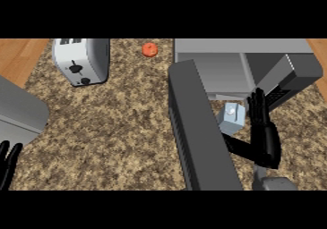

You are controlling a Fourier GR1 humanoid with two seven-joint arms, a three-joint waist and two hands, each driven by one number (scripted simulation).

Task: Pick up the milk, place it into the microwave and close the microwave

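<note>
1. Brown speckled granite table (113, 134) carries everything; wood floor shows at the upper corners.
2. Grey box-shaped microwave (245, 67) stands at upper right, cavity open. Its long dark grey door (199, 134) swings out toward the near edge, leaving a lane between door and body.
3. Small pale blue-and-white milk carton (230, 118) sits in that lane, just outside the cavity mouth, not yet inside.
4. Black right hand (261, 129) is beside the carton on its right; thumb reaches under or behind the carton, fingers straight and pointing at the cavity. Judgement: fingers apart, cradling or pushing the carton rather than wrapped round it; exact contact hard to tell.
5. Black left hand (6, 163) rests at the lower left edge, fingers straight and up, holding nothing.
6. Silver two-slot toaster (81, 60) at upper left and a small orange-red round object (150, 49) sit well apart from the work.
7. Judgement: placement underway; the door stays wide so the carton can pass, closing comes after.
</note>
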